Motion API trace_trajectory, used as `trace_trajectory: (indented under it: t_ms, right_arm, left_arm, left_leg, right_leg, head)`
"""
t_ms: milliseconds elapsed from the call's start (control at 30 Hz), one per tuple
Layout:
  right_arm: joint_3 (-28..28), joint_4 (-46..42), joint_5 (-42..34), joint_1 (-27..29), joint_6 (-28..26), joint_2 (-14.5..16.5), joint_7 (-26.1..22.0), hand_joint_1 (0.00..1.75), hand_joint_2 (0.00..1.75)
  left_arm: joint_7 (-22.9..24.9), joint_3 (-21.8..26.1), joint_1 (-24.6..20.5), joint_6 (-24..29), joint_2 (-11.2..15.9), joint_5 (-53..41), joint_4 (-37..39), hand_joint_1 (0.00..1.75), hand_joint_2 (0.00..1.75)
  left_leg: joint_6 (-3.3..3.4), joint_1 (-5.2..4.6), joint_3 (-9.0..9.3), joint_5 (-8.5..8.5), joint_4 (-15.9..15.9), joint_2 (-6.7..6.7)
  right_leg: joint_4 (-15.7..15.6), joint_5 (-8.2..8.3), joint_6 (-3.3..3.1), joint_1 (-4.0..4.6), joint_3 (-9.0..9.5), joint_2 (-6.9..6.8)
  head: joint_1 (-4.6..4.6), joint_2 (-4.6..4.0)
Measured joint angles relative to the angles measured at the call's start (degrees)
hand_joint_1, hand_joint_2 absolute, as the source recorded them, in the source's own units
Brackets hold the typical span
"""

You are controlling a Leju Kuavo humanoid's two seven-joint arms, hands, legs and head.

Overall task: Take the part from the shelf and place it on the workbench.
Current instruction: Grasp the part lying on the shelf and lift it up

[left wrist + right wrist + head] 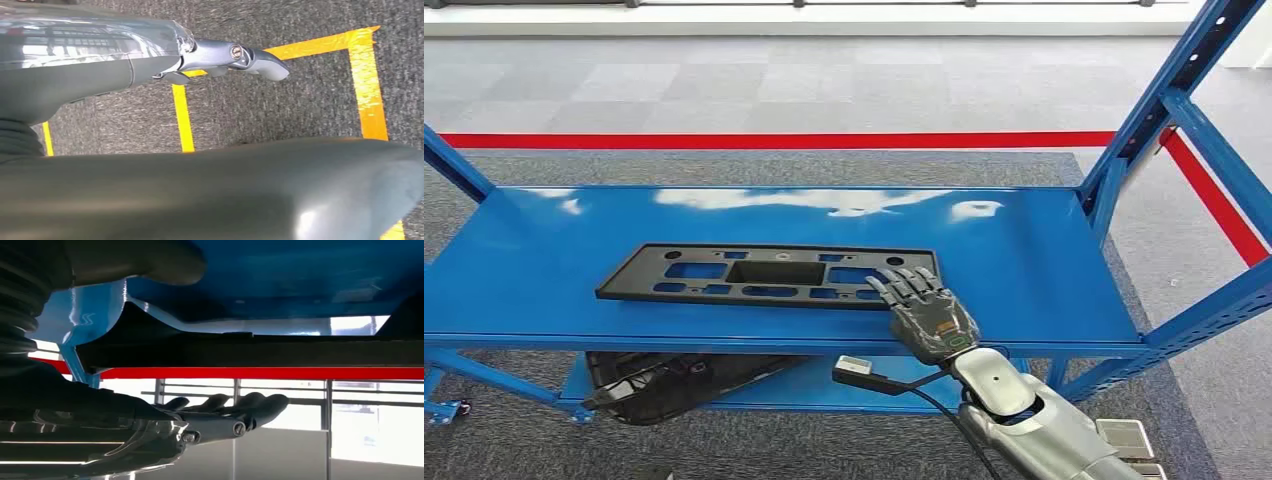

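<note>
On the blue metal shelf (1044, 260) lies the flat black plastic part (764, 276) with its cut-outs. The right robot hand (924, 308) hovers spread over its near right corner, grasping nothing. Gripped only at that corner, the long part could tilt, slip or snag the shelf edge.

Lower-shelf part (674, 385) — half hidden

Part (769, 275): flat black plastic panel, long and rectangular, pierced with rectangular cut-outs and small round holes. Lying flat on the blue shelf (1044, 265), long side across, near the front edge. Right end under the fingers of the right hand (927, 308).
</note>
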Motion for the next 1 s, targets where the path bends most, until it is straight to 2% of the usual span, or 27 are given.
trace_trajectory:
  t_ms: [267, 667, 1000]
  right_arm:
    - [-0.6, 0.4, 0.6, 0.0, -1.3, 0.6, 0.0, 1.75, 1.75]
    - [-0.8, 0.3, 5.7, 1.7, -7.4, 0.7, 1.8, 1.75, 1.75]
    - [-2.0, -0.5, 6.2, 3.1, -8.3, 0.7, 1.9, 1.75, 1.75]
  left_arm:
    - [-0.3, 0.0, 0.0, 0.0, 0.0, 0.0, 0.0, 0.0, 1.75]
    - [-1.8, 0.0, 0.0, 1.1, 0.0, 0.0, 0.0, 0.0, 1.75]
    - [-3.7, -0.1, 0.0, 1.1, 0.0, -1.0, 0.0, 0.0, 1.75]
  left_leg:
    - [0.0, 0.0, 0.01, 0.0, 0.0, 0.0]
    - [0.0, -0.01, 0.04, 0.0, 0.0, 0.0]
    - [0.0, -0.02, 0.05, 0.0, 0.0, 0.0]
  right_leg:
    - [0.0, 0.0, 0.0, 0.0, -0.01, 0.0]
    - [0.0, 0.0, 0.0, 0.0, 0.04, 0.0]
    - [0.0, 0.0, 0.0, -0.01, 0.05, 0.0]
  head:
    - [0.0, 0.0]
    - [0.0, 0.0]
    - [0.0, 0.0]
